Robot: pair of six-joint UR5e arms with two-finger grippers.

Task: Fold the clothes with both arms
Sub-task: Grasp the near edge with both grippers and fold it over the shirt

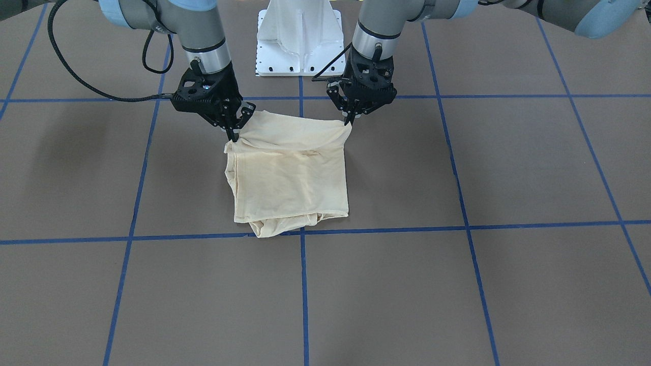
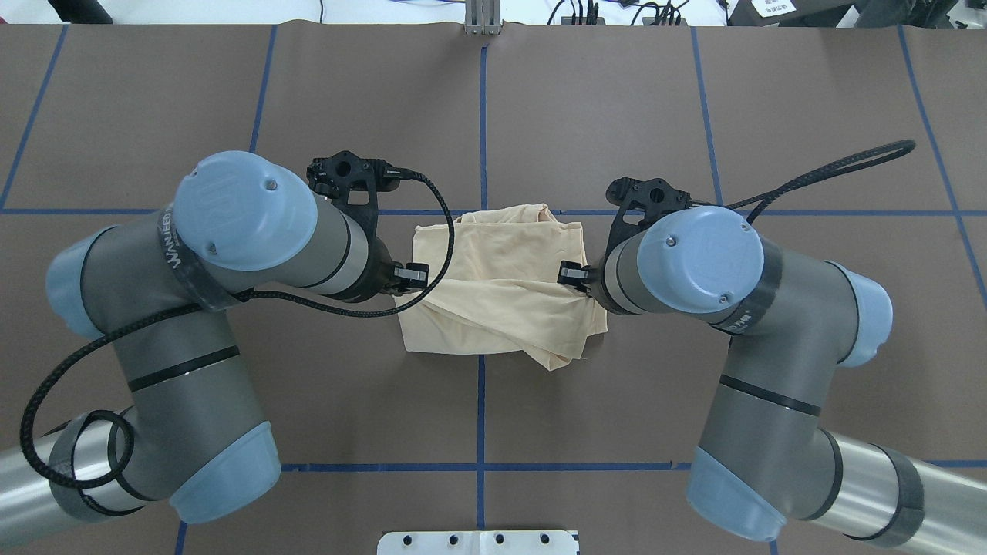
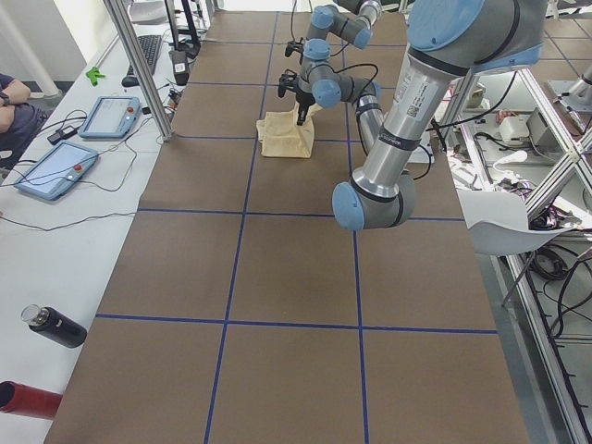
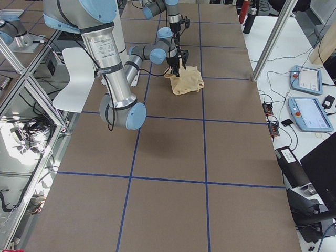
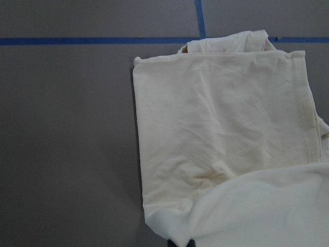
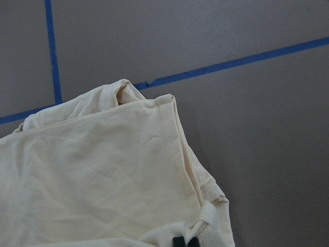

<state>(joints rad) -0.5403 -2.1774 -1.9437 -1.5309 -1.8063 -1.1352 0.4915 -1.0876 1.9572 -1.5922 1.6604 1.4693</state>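
Note:
The cream shirt (image 1: 290, 173) lies folded into a rough square at the table's middle, plain side up; no print shows. Its robot-side edge is raised well off the table. My left gripper (image 1: 350, 120) is shut on that edge's corner on the front view's right. My right gripper (image 1: 234, 134) is shut on the other corner. From overhead the shirt (image 2: 501, 285) sits between the two wrists, which hide most of both grippers. The left wrist view shows the cloth (image 5: 221, 139) running away from dark fingertips (image 5: 177, 242) at the bottom edge. The right wrist view shows the same cloth (image 6: 103, 175).
The white base pedestal (image 1: 299, 35) stands just behind the shirt. Blue tape lines (image 1: 303, 284) grid the brown table. In the left side view, tablets (image 3: 54, 171), a dark bottle (image 3: 54, 326) and a metal post (image 3: 139, 65) sit beside the table.

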